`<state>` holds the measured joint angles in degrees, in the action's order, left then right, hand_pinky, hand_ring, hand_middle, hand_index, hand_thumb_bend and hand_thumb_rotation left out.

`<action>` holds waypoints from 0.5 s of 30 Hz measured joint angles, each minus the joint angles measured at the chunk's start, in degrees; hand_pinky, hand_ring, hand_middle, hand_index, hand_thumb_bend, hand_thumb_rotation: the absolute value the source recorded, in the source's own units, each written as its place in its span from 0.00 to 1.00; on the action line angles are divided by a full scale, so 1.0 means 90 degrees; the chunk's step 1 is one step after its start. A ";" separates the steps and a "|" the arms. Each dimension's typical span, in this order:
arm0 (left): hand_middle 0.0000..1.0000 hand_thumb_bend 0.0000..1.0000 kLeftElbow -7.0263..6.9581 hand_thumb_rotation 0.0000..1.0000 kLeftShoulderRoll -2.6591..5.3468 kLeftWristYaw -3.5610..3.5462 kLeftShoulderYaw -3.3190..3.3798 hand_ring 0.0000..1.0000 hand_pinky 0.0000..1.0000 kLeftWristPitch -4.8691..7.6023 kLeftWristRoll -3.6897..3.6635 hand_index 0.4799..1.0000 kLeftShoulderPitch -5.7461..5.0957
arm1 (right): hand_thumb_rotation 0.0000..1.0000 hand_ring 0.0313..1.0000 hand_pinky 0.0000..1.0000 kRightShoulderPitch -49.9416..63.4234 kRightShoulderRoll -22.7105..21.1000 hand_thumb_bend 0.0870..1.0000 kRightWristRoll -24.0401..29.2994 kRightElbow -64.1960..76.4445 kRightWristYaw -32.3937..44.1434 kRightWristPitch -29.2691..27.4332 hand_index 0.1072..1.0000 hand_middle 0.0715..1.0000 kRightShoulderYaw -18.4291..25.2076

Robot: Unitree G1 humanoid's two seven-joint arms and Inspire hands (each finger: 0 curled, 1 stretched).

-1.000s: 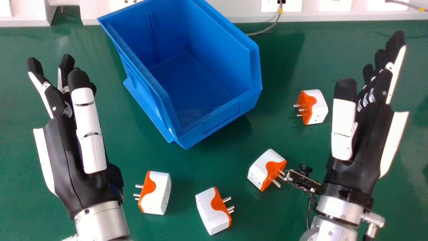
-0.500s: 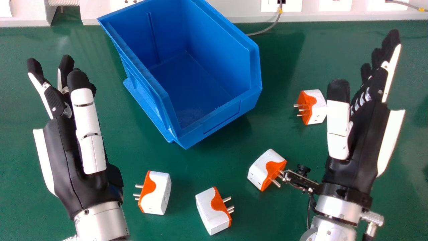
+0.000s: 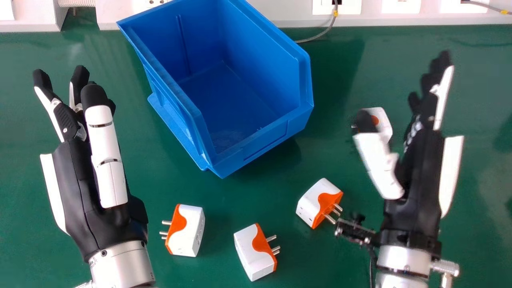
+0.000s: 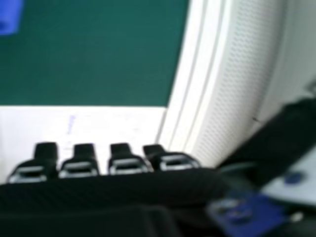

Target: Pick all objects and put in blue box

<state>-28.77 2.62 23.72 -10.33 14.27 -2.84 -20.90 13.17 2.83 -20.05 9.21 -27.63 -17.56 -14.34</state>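
Left robot hand (image 3: 82, 192), left: fingers extended | right robot hand (image 3: 416, 192), right: fingers extended | blue box (image 3: 266, 140), upper centre | four plug adapters (image 3: 250, 250) on worktop (image 3: 224, 200), lower centre to right

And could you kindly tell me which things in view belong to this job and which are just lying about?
Part of the job:
- Four blocky white-and-orange plug adapters with metal pins
- Open blue plastic box

Not part of it:
- Thin grey cable by the far edge
- Pale ribbed hose, head view's top left

R hand (image 3: 418, 172) blurred & hiding pt of plug (image 3: 384, 119), box (image 3: 260, 142) cut off
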 measured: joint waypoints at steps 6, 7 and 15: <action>0.96 0.56 0.0000 0.79 0.0000 -0.0013 -0.0004 0.97 0.95 0.0000 -0.0004 0.90 0.0002 | 0.35 0.97 0.91 0.0234 -0.0550 0.94 -0.0611 0.0334 0.0955 0.0930 0.99 0.99 0.0015; 0.96 0.56 0.0000 0.79 0.0000 -0.0012 -0.0003 0.97 0.95 0.0000 -0.0004 0.90 0.0002 | 0.35 0.97 0.91 0.0250 -0.0631 0.94 -0.0688 0.0389 0.1094 0.1059 0.99 0.99 0.0015; 0.96 0.56 -0.0002 0.77 0.0000 0.0000 -0.0008 0.97 0.95 -0.0016 -0.0023 0.88 0.0049 | 0.30 0.94 0.87 0.0055 -0.1227 1.00 -0.0879 -0.0314 0.1547 0.0969 0.96 0.97 0.0050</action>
<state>-28.79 2.63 23.73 -10.41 14.13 -3.05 -20.46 13.66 -8.22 -27.95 6.38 -13.71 -8.84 -13.89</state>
